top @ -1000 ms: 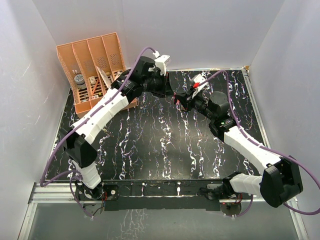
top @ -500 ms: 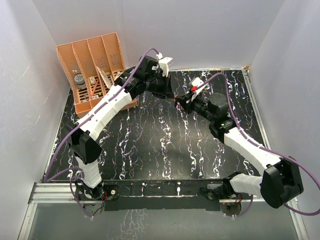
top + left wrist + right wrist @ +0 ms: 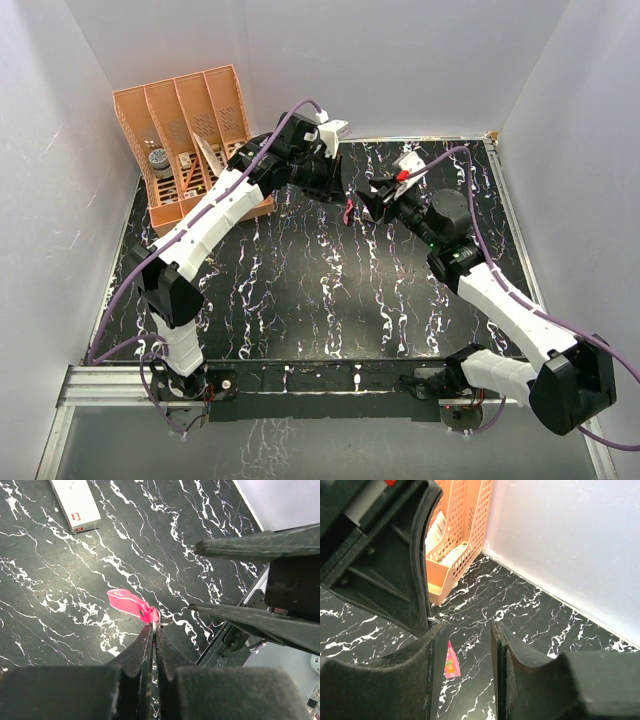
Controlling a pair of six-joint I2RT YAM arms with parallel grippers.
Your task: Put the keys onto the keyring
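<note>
**Light:** bright, even and diffuse in all three views.

**Walls** (image 3: 400, 60): white with a faint blue cast, close to washed out. The left one is a shade greyer.

**Counter** (image 3: 300, 290): black with white veins, reads matte. Shadows on it are barely legible.

**Top view:** sharp throughout, with slight bowing of straight lines near the frame edges.

**Left wrist view:** left fingers (image 3: 142, 650) are dark, featureless and blurred close to the lens. The keyring (image 3: 131, 604) at their tips is crisp and strongly saturated. The right fingers (image 3: 240, 547) beside it are soft-edged.

**Right wrist view:** right fingers are underexposed and fuzzy in the foreground. The orange rack (image 3: 465, 540) beyond their tips is moderately sharp, and the wall ahead is evenly lit.
</note>
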